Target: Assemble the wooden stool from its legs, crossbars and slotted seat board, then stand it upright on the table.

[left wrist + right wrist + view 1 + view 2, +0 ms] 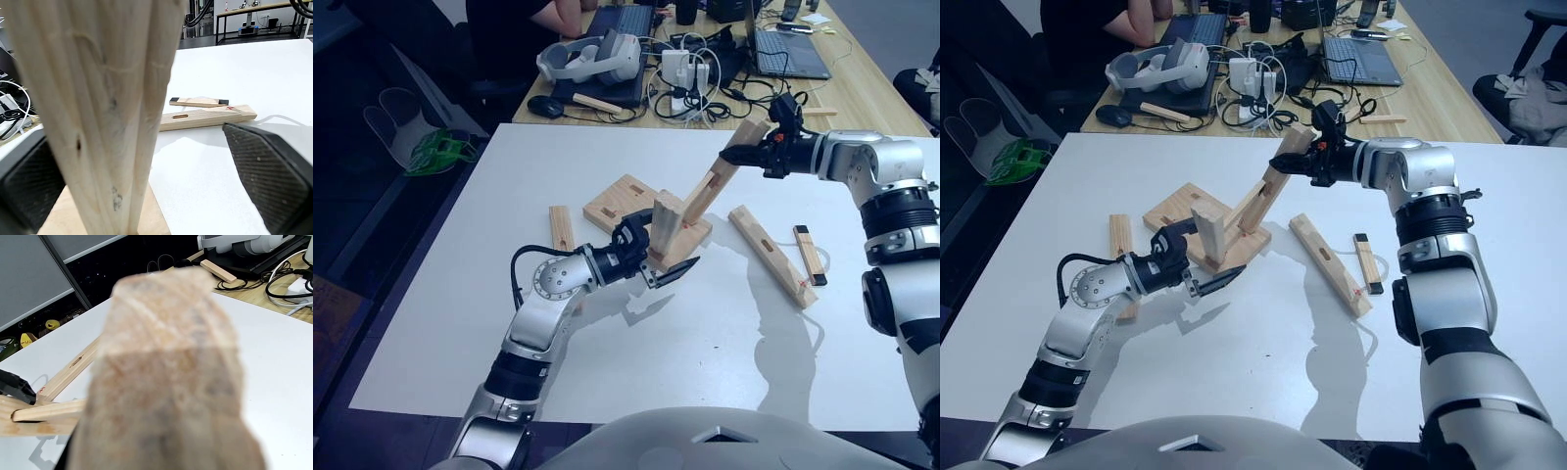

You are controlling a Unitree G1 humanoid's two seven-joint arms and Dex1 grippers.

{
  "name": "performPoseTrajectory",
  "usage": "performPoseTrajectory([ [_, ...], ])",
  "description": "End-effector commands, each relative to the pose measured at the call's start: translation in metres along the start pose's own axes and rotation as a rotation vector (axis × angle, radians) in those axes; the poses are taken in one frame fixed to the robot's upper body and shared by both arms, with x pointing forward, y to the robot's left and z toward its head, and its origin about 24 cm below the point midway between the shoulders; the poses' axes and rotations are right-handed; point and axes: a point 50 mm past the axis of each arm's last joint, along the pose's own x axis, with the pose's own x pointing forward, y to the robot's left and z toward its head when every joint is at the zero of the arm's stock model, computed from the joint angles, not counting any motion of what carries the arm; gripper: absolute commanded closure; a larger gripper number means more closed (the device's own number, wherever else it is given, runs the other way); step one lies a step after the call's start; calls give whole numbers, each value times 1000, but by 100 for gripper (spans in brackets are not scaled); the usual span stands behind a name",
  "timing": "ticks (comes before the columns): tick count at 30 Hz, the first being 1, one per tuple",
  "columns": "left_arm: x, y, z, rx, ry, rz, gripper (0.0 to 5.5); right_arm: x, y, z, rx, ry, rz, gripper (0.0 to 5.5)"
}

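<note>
Table: a white table [607, 382] is used to carry most of the wood.
Left claw: the left claw [666, 264] is seen closest to the near edge of the table, about halfway between the left and right edges. Its fingers are held apart, one on each side of the standing leg. One pad [264, 166] is kept well clear of the wood. Whether the other pad touches the wood cannot be told.
Standing leg: the standing leg [666, 227] is set upright at the near edge of the seat board.
Seat board: the seat board [619, 201] is laid flat near the middle of the table, and a slot is seen in it.
Short piece: a short piece [560, 227] of wood is laid flat just beside the board, on the side of the left edge.
Long leg: a long leg [771, 257] with slots is laid flat toward the right edge, apart from the board.
Small bar: a small bar [809, 255] with dark ends is laid just beside the long leg, closer to the right edge.
Leaning leg: the leaning leg [710, 186] is tilted. Its low end is at the board beside the standing leg, and its top end is lifted toward the far edge.
Right claw: the right claw [736, 155] is squeezed onto the top end of the leaning leg.
Desk: a wooden desk [871, 98] is placed past the far edge. A headset [592, 57], a laptop [788, 49] and cables [690, 78] are laid on it.
</note>
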Motion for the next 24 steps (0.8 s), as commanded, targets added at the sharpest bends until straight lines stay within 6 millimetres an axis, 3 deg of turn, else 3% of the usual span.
performPoseTrajectory([
  [1,0,-2,-4,-1,39,-43,40,11,-13,-82,127,304,-134,449],
  [18,4,-4,-4,7,46,-71,40,41,2,-61,38,317,-57,449],
  [24,4,-1,-5,16,57,-47,40,44,2,-58,-108,297,-52,448],
])
